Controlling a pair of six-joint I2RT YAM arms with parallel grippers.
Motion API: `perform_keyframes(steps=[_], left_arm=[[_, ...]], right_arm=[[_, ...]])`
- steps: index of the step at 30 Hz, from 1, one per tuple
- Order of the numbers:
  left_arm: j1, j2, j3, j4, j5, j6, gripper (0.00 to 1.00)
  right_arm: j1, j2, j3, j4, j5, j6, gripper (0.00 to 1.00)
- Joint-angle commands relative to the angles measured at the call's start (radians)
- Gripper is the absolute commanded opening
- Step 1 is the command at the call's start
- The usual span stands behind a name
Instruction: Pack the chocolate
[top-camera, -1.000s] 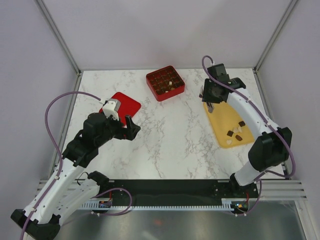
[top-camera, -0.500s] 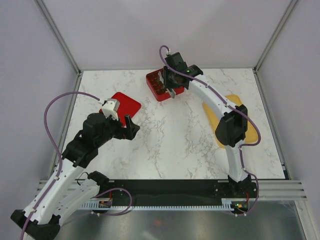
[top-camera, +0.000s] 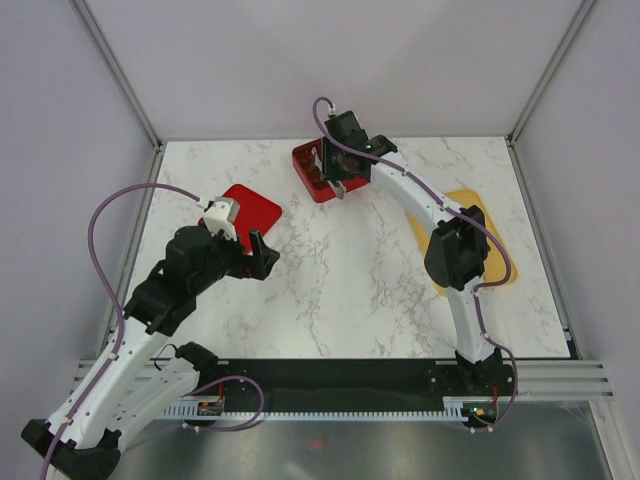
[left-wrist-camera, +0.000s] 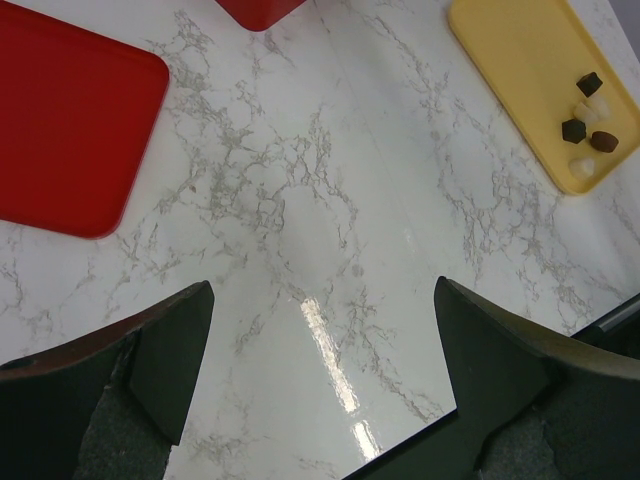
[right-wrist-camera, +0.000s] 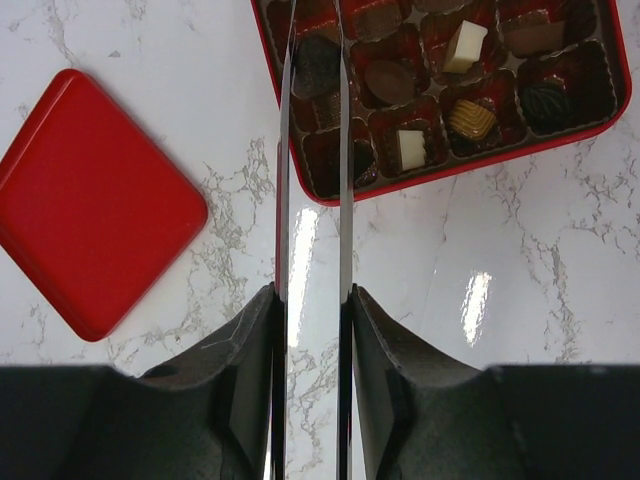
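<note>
- The right gripper's (top-camera: 336, 176) two thin fingers (right-wrist-camera: 285, 150) are close together. They look to be pinching one dark chocolate (right-wrist-camera: 318, 62) between them.
- That piece hangs over the left side of the red gridded box (right-wrist-camera: 480, 163). I cannot tell if the little hole under it is free.
- A second ago this gripper was over the far end of the yellow tray (left-wrist-camera: 520, 60), at 3 o'clock on the table. Now it has swung across to the box at 12 o'clock.
- So a piece has made the trip from tray to box, and I think the next job is to lower it and let go.
- The box already has sweets in it, among them a pale square (right-wrist-camera: 465, 45), a gold one (right-wrist-camera: 470, 118) and a brown round one (right-wrist-camera: 390, 82).
- The flat red lid (right-wrist-camera: 95, 200) lies apart from the box, at 10 o'clock on the marble table (left-wrist-camera: 300, 200).
- The left gripper (left-wrist-camera: 322, 300) has its fingers spread wide with nothing between them. It hangs over bare marble near the lid and has not moved.
- Six small chocolates (left-wrist-camera: 590, 120) are left on the near end of the tray — some dark, some pale.
- So the packing is partly done, and more trips are needed.
</note>
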Motion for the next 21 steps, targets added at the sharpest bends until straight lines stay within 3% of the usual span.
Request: perform_keyframes(steps=[1,21], left_arm=[[0.003,-0.013,0.011,0.009,-0.017,0.038,1.0],[0.003,-0.007,0.013,0.006,-0.019,0.039,1.0]], right_arm=[[0.012,0.003,-0.016,0.06,-0.002,0.01,0.41],[0.019,0.019,0.024,0.063,0.041,-0.036,0.48]])
